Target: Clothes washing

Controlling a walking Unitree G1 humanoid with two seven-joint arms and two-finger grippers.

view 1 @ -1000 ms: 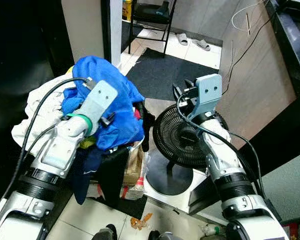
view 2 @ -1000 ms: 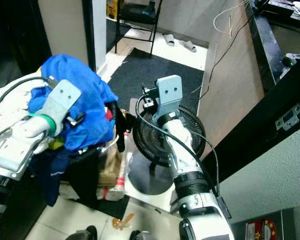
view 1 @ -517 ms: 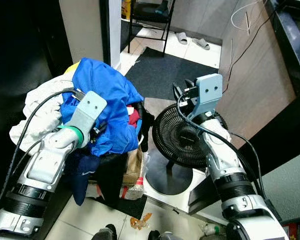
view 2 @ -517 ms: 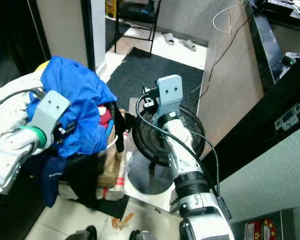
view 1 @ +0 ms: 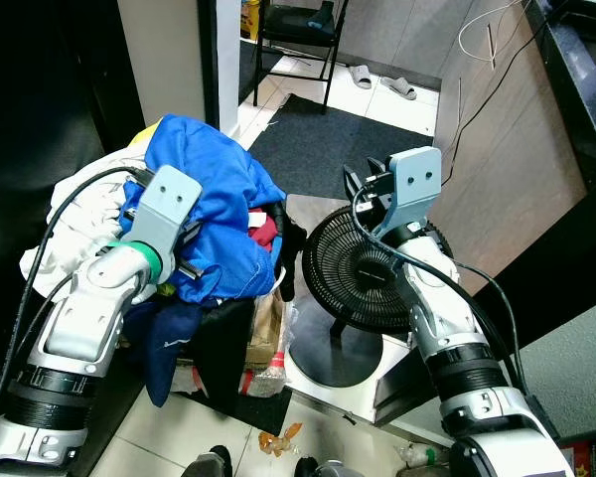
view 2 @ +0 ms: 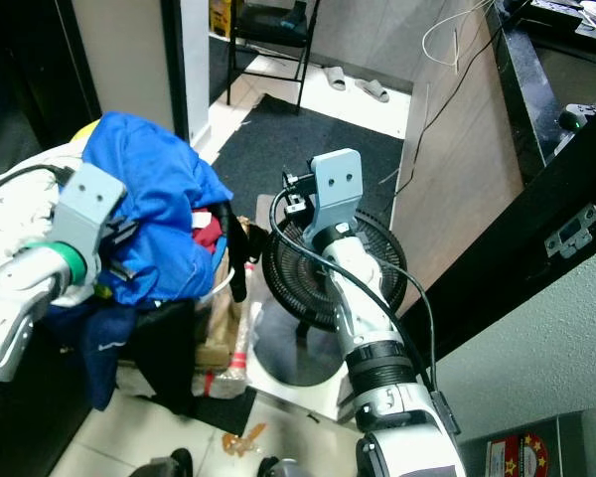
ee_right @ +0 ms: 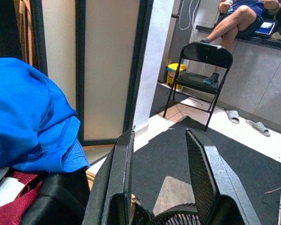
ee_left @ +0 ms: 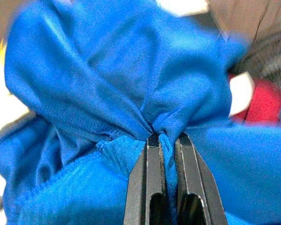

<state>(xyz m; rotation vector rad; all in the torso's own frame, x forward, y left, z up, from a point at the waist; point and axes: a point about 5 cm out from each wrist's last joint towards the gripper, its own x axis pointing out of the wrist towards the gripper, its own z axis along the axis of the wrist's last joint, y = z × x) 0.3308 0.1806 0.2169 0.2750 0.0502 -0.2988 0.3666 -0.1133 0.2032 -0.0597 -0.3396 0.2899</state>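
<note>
Fingers [ee_left: 154, 159] of our left gripper [ee_left: 167, 140] pinch a fold of the bright blue fabric garment [view 1: 214, 214], held atop the laundry heap at nine o'clock for lifting out; our right gripper [ee_right: 159, 159] hangs spread above the black round fan [view 1: 363, 278], idle

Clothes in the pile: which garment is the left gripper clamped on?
The blue garment on top; the left gripper pinches a fold of it, unlike the white and red pieces.
</note>
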